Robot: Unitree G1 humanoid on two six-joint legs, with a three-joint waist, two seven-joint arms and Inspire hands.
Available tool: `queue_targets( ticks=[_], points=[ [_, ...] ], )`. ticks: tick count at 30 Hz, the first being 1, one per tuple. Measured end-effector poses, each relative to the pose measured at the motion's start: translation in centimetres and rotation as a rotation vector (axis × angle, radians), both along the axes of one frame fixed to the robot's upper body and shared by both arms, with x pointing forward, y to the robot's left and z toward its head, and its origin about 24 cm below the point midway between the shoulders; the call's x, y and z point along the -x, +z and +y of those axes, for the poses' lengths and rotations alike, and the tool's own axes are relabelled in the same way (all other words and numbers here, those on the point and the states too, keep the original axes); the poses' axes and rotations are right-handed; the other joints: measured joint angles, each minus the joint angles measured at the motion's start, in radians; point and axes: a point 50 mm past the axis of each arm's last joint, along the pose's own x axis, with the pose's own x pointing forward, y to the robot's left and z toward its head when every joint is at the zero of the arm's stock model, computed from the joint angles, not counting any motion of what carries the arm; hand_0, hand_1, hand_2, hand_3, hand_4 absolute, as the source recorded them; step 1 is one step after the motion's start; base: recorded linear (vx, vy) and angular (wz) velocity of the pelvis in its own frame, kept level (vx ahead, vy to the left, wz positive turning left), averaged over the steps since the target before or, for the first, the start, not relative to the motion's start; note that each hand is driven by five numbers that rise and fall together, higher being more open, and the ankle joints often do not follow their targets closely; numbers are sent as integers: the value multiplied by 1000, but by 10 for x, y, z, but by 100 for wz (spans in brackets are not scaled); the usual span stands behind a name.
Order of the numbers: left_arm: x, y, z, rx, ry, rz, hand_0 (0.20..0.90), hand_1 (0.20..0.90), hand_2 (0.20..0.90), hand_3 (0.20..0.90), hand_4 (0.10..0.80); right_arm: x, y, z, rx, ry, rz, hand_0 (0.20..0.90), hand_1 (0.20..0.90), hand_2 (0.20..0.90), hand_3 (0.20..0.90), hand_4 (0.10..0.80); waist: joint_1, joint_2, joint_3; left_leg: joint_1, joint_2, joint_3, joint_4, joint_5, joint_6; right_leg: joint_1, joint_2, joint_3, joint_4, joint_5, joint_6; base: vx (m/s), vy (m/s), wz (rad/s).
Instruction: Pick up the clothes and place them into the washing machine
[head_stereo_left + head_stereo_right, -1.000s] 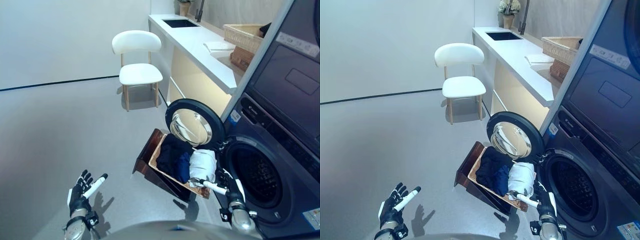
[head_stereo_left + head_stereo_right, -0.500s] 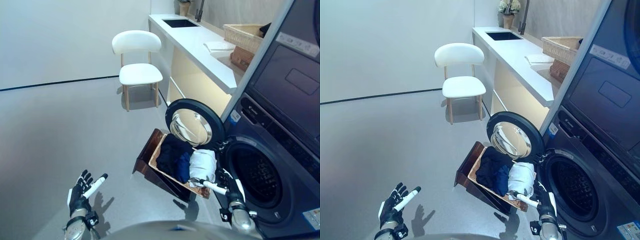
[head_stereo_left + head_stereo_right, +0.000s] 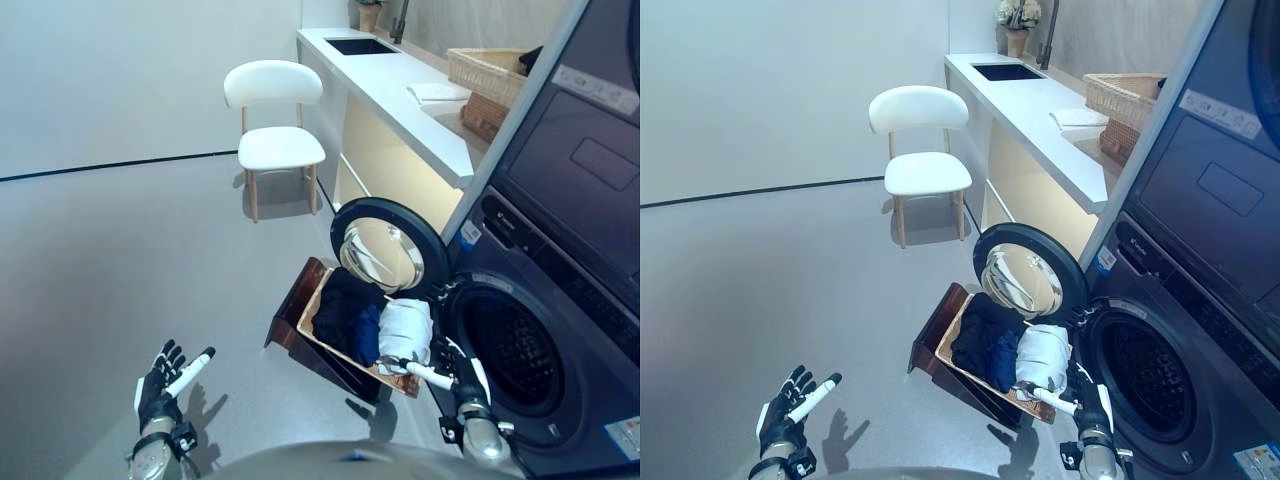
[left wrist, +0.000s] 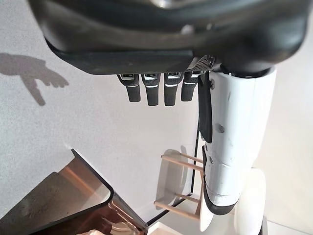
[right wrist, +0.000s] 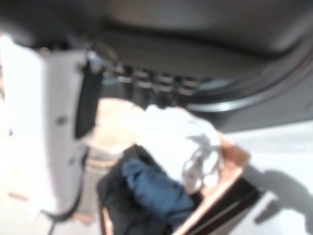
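Washing machine (image 3: 1170,390) at right, round door (image 3: 1028,272) swung open. Basket (image 3: 958,372) on a dark brown stool just beside the opening, holding dark clothes (image 3: 985,338) and a white garment (image 3: 1043,357). Right hand (image 3: 1092,408) near the white garment, fingers relaxed. Left hand (image 3: 785,410) low at left over bare floor, fingers spread. White chair (image 3: 923,150) beside the counter (image 3: 1040,110), wicker basket (image 3: 1125,95) on top.

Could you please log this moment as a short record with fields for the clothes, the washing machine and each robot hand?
clothes: white garment and dark blue clothes lying in the basket
basket: on a dark brown stool beside the washing machine
washer door: round door swung open
left robot hand: open, empty, over bare floor
right robot hand: open, empty, next to the white garment
progress: nothing picked up yet
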Motion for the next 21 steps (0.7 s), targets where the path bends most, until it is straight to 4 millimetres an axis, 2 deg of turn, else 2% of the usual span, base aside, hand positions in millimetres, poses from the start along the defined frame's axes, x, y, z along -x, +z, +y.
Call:
queue_targets(
  ticks=[4, 6, 8, 11, 14, 15, 16, 17, 19, 20, 21],
  points=[
    [-5, 0, -4, 5, -30, -6, 900, 900, 900, 900, 800, 0, 0, -1, -5, -10, -3, 900, 900, 900, 900, 800, -1, 0, 1, -13, -5, 0, 0, -2, 5, -15, -3, 5, 25, -3, -4, -23, 121, 5],
    [-8, 1, -6, 9, -45, -13, 900, 900, 900, 900, 800, -2, 1, -1, -6, -9, -6, 900, 900, 900, 900, 800, -1, -4, 7, -14, -19, -1, 1, -2, 9, -23, -9, 7, 35, -4, -3, 12, 179, -6],
    [-9, 1, -6, 13, -52, -16, 900, 900, 900, 900, 800, -4, 1, 0, -6, -7, -10, 900, 900, 900, 900, 800, -1, -8, 12, -13, -22, 1, 5, 0, 15, -29, -16, 9, 50, -6, 1, 8, 169, -7],
    [-10, 1, -7, 17, -56, -20, 900, 900, 900, 900, 800, -8, 3, -1, -5, -6, -24, 900, 900, 900, 900, 800, -2, -10, 41, 4, -43, 10, 5, -6, 27, -35, -38, 30, 86, -21, 14, -1, 213, -1],
    [-12, 1, -6, 16, -58, -24, 900, 900, 900, 900, 800, -9, 3, 0, -8, -8, -24, 900, 900, 900, 900, 800, -7, -9, 59, 8, -85, 5, 8, -16, 60, -68, -76, 39, 167, -49, 34, 1, 258, 4],
    [-16, 1, -8, 20, -60, -31, 900, 900, 900, 900, 800, -11, 3, -1, -9, -11, -29, 900, 900, 900, 900, 800, -9, 0, 78, 12, -88, -8, 14, -19, 73, -92, -81, 42, 229, -58, 33, -11, 162, 7],
    [-16, 2, -6, 14, -61, -32, 900, 900, 900, 900, 800, -12, 3, 1, -16, -9, -30, 900, 900, 900, 900, 800, -5, 2, 85, 19, -112, -1, 20, -21, 82, -105, -97, 35, 265, -70, 24, -12, 279, 4],
    [-18, 3, -4, 9, -58, -34, 900, 900, 900, 900, 800, -14, 3, 3, -21, -4, -33, 900, 900, 900, 900, 800, -6, 0, 97, 20, -123, -4, 33, -31, 99, -122, -118, 33, 312, -82, 40, -19, 189, 0],
    [-19, 2, -5, 10, -56, -33, 900, 900, 900, 900, 800, -14, 3, 4, -24, -4, -32, 900, 900, 900, 900, 800, -12, 10, 110, 22, -130, -4, 50, -38, 114, -153, -131, 19, 389, -68, 26, 11, 111, -1],
    [-19, 2, -4, 8, -55, -32, 900, 900, 900, 900, 800, -12, 1, 6, -31, -5, -24, 900, 900, 900, 900, 800, -14, 23, 106, 29, -137, -3, 50, -36, 123, -164, -140, 8, 415, -58, 11, 45, 71, 3],
    [-18, 2, -3, 6, -52, -33, 900, 900, 900, 900, 800, -12, 1, 7, -34, -6, -23, 900, 900, 900, 900, 800, -14, 20, 105, 29, -139, -2, 50, -35, 128, -165, -149, 4, 418, -57, 10, 61, 41, 5]
  ],
)
